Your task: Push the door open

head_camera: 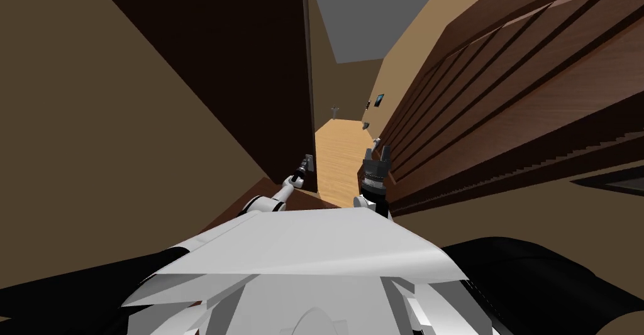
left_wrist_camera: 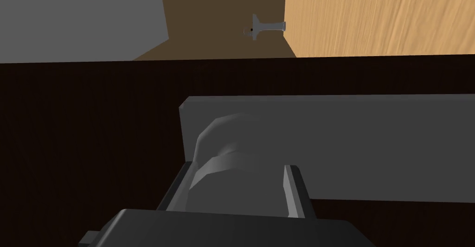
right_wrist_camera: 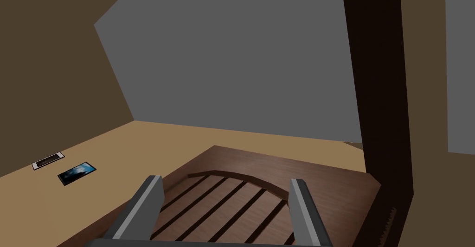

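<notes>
A dark brown door leaf [head_camera: 251,67] stands on my left, its edge facing a narrow gap. On it sits a grey plate [left_wrist_camera: 371,147] with a rounded grey handle [left_wrist_camera: 222,142]. My left gripper [head_camera: 306,163] is at that handle, and in the left wrist view its fingers [left_wrist_camera: 292,188] press the handle's two sides, so the left gripper [left_wrist_camera: 236,186] is shut on it. My right gripper [head_camera: 377,153] is raised and open with nothing in it, close to a brown slatted door [head_camera: 503,98] on my right. The right gripper [right_wrist_camera: 225,198] points along that slatted door [right_wrist_camera: 232,212].
Between the two brown surfaces a strip of light wooden floor [head_camera: 339,155] runs ahead to a tan wall. A small grey pedestal-like object [head_camera: 336,110] stands at the far end. A small framed picture [head_camera: 379,100] hangs on the right wall.
</notes>
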